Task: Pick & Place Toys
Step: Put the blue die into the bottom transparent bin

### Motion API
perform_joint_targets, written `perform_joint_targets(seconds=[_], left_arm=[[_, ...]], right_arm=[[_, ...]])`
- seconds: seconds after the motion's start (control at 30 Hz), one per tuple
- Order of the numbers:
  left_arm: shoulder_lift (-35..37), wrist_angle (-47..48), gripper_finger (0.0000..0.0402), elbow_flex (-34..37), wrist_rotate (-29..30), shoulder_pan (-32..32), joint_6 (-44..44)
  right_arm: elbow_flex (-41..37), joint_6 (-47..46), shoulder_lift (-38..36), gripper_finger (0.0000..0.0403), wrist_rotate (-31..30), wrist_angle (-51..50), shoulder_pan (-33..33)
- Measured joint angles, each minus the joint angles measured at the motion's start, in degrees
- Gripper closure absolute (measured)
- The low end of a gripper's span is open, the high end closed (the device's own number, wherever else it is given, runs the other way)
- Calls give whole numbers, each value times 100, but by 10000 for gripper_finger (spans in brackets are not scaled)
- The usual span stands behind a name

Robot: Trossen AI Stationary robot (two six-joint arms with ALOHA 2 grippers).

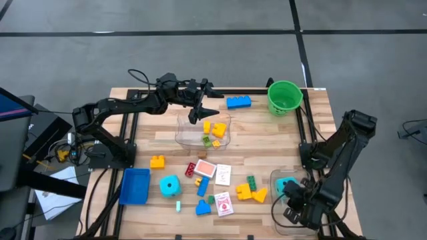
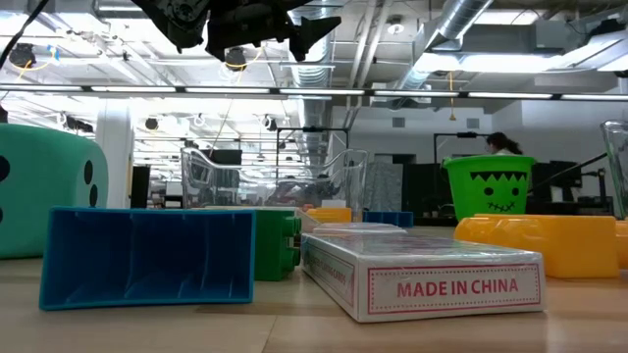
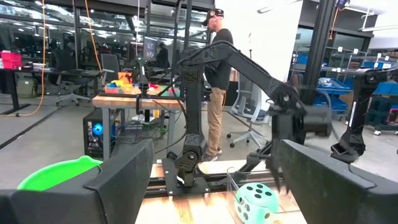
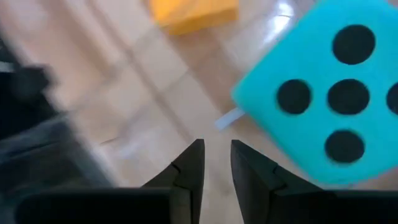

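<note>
Jaws nearly closed, empty, the right gripper (image 4: 216, 163) hangs beside a teal die (image 4: 323, 93).

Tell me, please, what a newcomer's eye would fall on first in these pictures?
Probably the scatter of bright bricks, cards and a teal die across the wooden table's near middle. Next, the left hand, open, hovering over a clear tub holding yellow bricks. The green bucket stands out at the far right corner.

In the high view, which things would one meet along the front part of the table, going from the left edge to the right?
Blue tray → teal die → blue brick → red-and-white card box → yellow bricks → second teal die, inside the clear tub beside the right gripper.
</note>
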State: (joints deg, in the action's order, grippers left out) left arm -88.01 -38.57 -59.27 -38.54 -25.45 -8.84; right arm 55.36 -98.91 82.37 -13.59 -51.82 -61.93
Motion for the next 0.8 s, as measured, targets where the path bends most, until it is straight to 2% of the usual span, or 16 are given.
perform_joint_targets(seconds=[0.1,0.27,0.4,0.53,0.67,0.8], left_arm=[[0,2,65,0,-2,0,0],[0,43,65,0,-24,0,0],[58,483,65,-3,-46,0,160],[362,1278,65,-9,-50,20,658],[825,2634,65,-5,46,196,1227],[1493,4127,65,-7,682,463,1518]], right_arm=[[237,59,-391,331,-470,-71,-39],[586,765,-1061,322,-2589,-32,-336],[714,1655,-1369,280,-3805,-26,-536],[720,2435,-1505,216,-4250,-149,-487],[720,2582,-1500,143,-4331,-505,-291],[720,2430,-1502,81,-4331,-953,-166]])
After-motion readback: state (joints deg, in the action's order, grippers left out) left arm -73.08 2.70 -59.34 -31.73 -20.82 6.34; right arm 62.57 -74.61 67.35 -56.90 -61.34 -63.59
